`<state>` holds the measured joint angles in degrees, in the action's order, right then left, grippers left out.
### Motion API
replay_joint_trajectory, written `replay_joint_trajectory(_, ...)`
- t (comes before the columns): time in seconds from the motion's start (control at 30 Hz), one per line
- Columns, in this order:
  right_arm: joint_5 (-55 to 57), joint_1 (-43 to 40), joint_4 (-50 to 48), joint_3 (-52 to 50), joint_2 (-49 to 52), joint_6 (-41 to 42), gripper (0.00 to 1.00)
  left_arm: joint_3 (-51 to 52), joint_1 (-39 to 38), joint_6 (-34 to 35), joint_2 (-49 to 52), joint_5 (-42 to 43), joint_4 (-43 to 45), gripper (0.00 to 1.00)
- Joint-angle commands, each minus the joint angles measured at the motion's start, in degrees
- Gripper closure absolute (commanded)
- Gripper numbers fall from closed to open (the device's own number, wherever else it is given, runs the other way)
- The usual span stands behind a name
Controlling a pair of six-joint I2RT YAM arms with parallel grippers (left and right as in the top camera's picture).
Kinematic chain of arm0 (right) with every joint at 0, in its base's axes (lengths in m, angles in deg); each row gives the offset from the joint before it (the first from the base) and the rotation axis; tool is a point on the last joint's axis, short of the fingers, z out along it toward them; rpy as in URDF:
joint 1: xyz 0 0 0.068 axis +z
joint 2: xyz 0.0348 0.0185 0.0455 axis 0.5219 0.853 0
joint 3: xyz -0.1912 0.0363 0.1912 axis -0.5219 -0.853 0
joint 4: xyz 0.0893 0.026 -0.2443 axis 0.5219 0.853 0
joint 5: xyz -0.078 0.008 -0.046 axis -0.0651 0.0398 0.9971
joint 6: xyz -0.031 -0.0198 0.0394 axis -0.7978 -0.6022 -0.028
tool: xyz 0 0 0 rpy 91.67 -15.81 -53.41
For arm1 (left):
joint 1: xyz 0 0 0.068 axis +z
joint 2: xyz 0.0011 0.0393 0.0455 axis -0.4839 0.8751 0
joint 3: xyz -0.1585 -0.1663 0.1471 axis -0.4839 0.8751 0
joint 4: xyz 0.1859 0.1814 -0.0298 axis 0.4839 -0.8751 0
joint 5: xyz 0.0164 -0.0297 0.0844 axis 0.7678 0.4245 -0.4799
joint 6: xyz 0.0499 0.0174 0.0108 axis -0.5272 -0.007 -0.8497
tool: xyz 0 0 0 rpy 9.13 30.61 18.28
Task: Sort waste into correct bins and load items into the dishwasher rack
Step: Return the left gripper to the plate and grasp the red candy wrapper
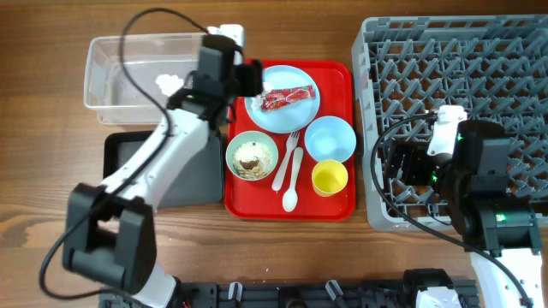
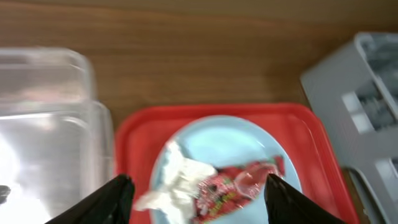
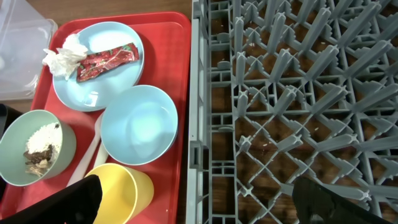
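Overhead: looks straight down from well above the table [image 1: 34,171]; takes in clear tub [image 1: 103,103], black tray [image 1: 114,145], red tray [image 1: 342,85] and dishwasher rack [image 1: 514,68] in one wide view. Left wrist: sits low and close, faces forward and down over light blue plate [image 2: 230,140], with tub corner at left and rack corner at right; blurred. Right wrist: hangs higher, faces down across the line between red tray and rack. Shares plate, red tray, tub corner and part of rack across all three views
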<state>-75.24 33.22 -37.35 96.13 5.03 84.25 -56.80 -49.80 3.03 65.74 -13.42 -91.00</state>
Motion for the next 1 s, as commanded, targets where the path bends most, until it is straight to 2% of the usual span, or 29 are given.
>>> replay_joint_trajectory(0.0, 0.33, -0.13, 0.07, 1.29, 0.0, 0.61, 0.0, -0.02, -2.03, -2.29, 6.47, -1.31, -0.02, 0.28)
replay_joint_trajectory(0.27, 0.33, -0.13, 0.04, 1.29, 0.0, 0.61, 0.0, -0.02, -2.51, -2.27, 14.99, -2.82, 1.84, 0.25)
replay_joint_trajectory(0.37, 0.33, -0.13, 0.09, 1.29, 0.0, 0.59, 0.0, -0.02, -2.56, -2.25, 15.69, -2.8, 1.95, 0.41)
replay_joint_trajectory(0.43, 0.33, -0.13, 0.07, 1.29, 0.0, 0.59, 0.0, -0.02, -2.56, -2.27, 15.47, -2.82, 2.34, 0.63)
replay_joint_trajectory(0.5, 0.35, -0.13, 0.09, 1.29, 0.0, 0.59, 0.0, -0.02, -2.56, -2.25, 15.15, -2.86, 2.32, 0.78)
replay_joint_trajectory(0.57, 0.35, -0.13, 0.07, 1.29, 0.0, 0.59, 0.0, -0.02, -2.56, -2.25, 14.69, -3.04, 2.34, 0.9)
replay_joint_trajectory(0.63, 0.35, -0.13, 0.07, 1.29, 0.0, 0.57, 0.0, -0.02, -2.56, -2.25, 14.21, -3.17, 2.34, 0.95)
replay_joint_trajectory(0.8, 0.35, -0.13, 0.07, 1.29, 0.0, 0.57, 0.0, -0.04, -2.56, -2.23, 8.15, -3.45, 2.29, 0.96)
replay_joint_trajectory(0.97, 0.35, -0.13, 0.04, 1.29, 0.0, 0.59, 0.0, -0.04, 0.5, -2.23, -3.1, -5.88, 2.08, 0.96)
